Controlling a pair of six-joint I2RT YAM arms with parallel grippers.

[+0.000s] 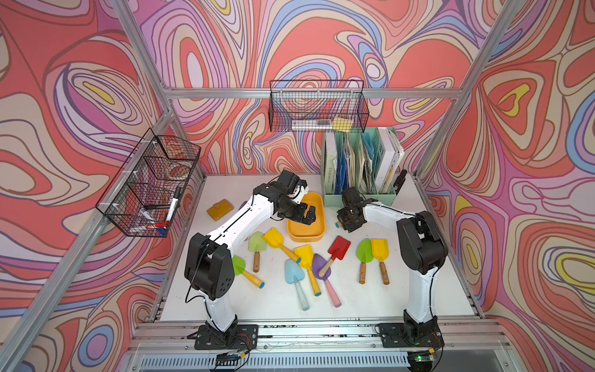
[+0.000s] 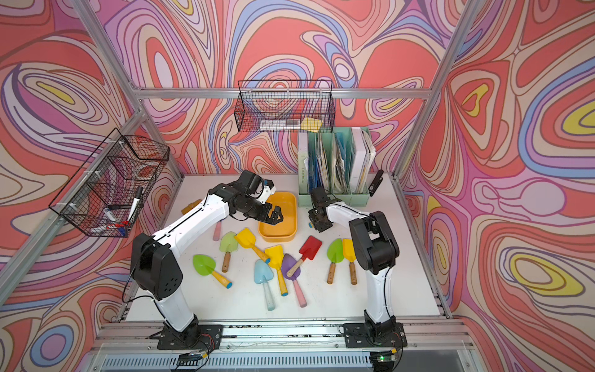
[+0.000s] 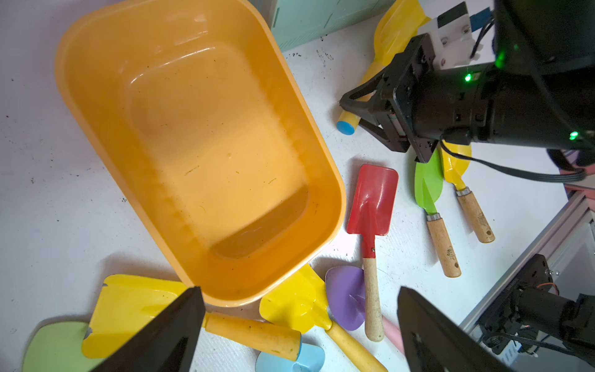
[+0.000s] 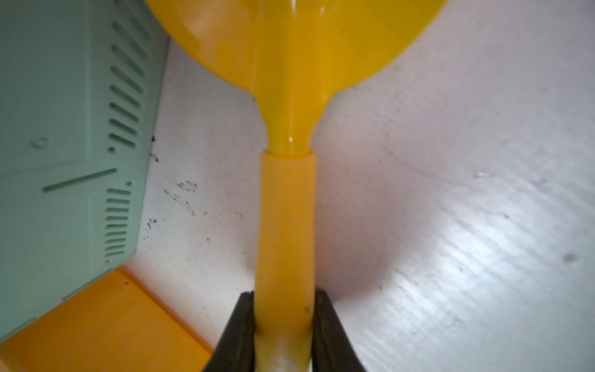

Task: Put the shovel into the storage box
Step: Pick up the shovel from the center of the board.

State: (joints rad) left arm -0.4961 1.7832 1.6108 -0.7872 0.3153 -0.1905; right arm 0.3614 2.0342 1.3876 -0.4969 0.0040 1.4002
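The storage box (image 1: 306, 237) (image 2: 277, 237) is a shallow yellow-orange tub at mid-table, and the left wrist view shows it empty (image 3: 209, 145). My left gripper (image 1: 310, 217) (image 3: 299, 290) hangs open above the box's near end, holding nothing. Just right of the box, by the mint organizer, my right gripper (image 1: 346, 222) (image 4: 283, 299) points down at the table. Its jaws are shut on the orange handle of a yellow shovel (image 4: 286, 219) lying on the white surface. That shovel's blue end cap (image 3: 347, 124) sticks out past the fingers, and its blade (image 3: 399, 25) lies beyond the gripper.
Several other toy shovels lie in front of the box, among them a red one (image 1: 338, 248) and a green-and-yellow pair (image 1: 373, 252). The mint-green file organizer (image 1: 360, 193) stands behind the right gripper. Black wire baskets (image 1: 317, 106) (image 1: 151, 183) hang at the back and left. An amber case (image 1: 220, 209) lies at the left.
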